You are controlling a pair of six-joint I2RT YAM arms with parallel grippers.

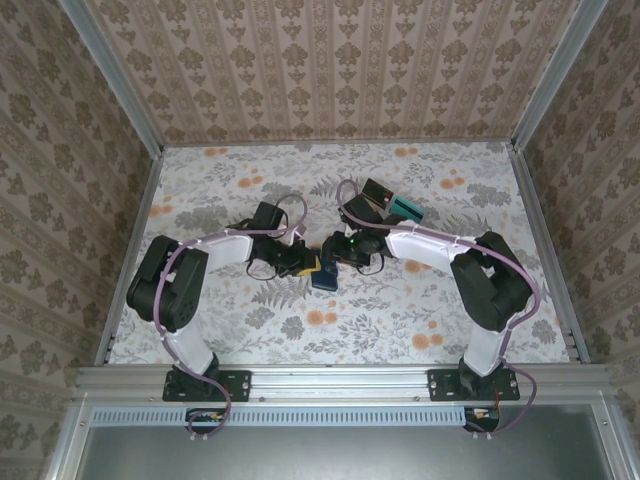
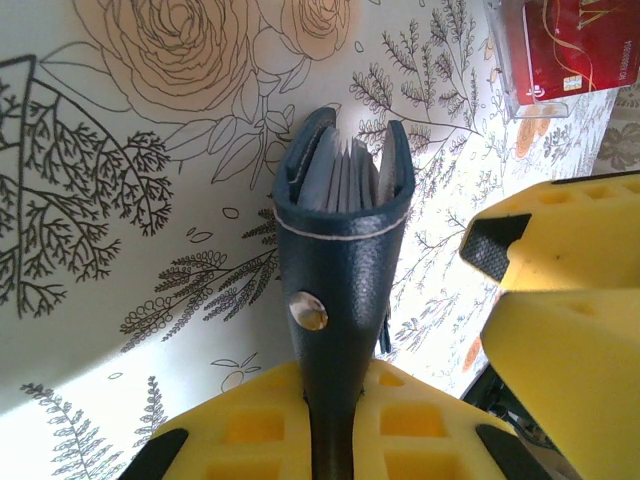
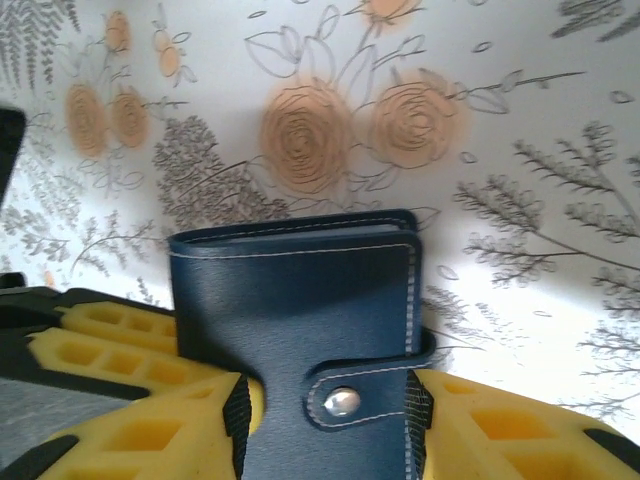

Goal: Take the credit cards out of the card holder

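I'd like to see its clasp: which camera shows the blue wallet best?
Right wrist: the card holder faces it flat, tab snapped shut. Left wrist sees it edge-on, slots peeking out; top external gives a small dark patch.

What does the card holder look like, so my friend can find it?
Find the flowery table, then its middle, where both arms meet. The card holder sits pinched in the left gripper's yellow fingers. It is dark navy with white stitching and a silver snap, unlike the red card nearby.
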